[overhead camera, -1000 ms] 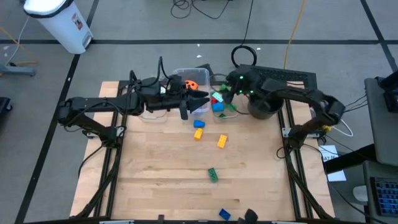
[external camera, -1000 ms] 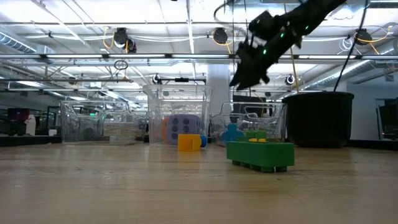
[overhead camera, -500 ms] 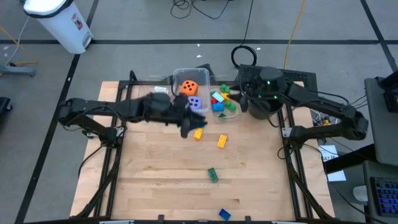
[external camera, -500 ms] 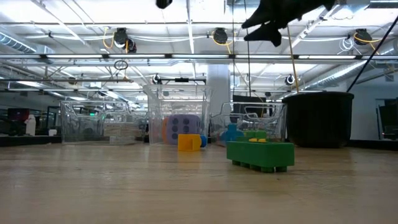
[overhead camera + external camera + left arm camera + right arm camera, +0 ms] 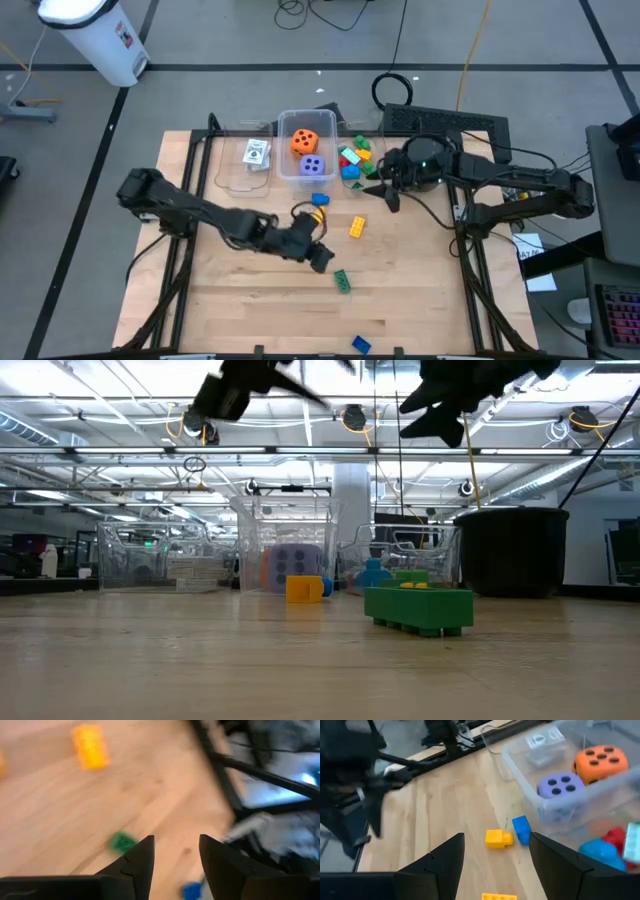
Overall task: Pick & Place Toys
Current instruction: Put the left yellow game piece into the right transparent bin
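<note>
A green brick (image 5: 342, 281) lies on the table's near middle, also in the low view (image 5: 418, 608). My left gripper (image 5: 321, 262) hovers just left of it, open and holding nothing; its wrist view shows the green brick (image 5: 121, 841) ahead of the fingers. A yellow brick (image 5: 357, 227), a yellow-and-blue pair (image 5: 318, 207) and a blue brick (image 5: 360, 344) lie loose. Orange die (image 5: 305, 140) and purple die (image 5: 313, 167) sit in the middle bin, cards (image 5: 257, 153) in the left bin. My right gripper (image 5: 386, 195) hangs open by the brick bin (image 5: 372, 172).
Three clear bins stand in a row along the far edge, the right one holding several bricks (image 5: 352, 158). The black pot (image 5: 512, 550) stands at the far right, under my right arm. Bare wood lies left of the green brick and along the near edge.
My left gripper has swung from over the bins toward the table's near edge and down, rolling as it went, and now hangs beside the green brick. My right gripper has drawn back from over the brick bin toward the table's right and risen a little.
</note>
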`<state>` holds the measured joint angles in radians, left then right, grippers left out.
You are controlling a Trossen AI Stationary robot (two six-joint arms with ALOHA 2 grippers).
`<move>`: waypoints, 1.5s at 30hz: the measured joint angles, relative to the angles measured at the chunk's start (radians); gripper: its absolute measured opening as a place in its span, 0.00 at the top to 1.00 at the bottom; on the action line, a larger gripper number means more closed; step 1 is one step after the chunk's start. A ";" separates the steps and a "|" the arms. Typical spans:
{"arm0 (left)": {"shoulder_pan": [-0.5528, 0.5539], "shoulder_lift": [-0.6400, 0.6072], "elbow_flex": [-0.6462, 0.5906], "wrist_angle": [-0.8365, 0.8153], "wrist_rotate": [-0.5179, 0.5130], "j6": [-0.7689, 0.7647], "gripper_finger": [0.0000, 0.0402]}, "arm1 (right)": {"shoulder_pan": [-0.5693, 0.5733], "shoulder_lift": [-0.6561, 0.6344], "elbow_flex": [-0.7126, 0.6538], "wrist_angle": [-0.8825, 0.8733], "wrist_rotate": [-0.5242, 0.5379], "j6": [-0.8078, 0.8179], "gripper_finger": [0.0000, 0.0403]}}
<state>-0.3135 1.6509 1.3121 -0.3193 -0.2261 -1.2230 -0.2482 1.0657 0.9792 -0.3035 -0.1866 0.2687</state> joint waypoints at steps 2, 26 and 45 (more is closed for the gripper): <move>-0.012 0.042 0.000 -0.018 -0.042 -0.106 0.59 | 0.021 -0.012 -0.054 0.068 0.002 0.041 0.47; 0.072 0.134 -0.088 -0.099 -0.157 -0.656 0.63 | 0.090 -0.258 -0.417 0.342 0.002 0.289 0.47; 0.102 0.152 -0.288 0.277 -0.335 -0.746 0.45 | 0.113 -0.310 -0.469 0.386 0.069 0.286 0.47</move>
<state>-0.2115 1.8032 1.0237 -0.0423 -0.5609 -1.9692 -0.1352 0.7555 0.5106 0.0825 -0.1172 0.5544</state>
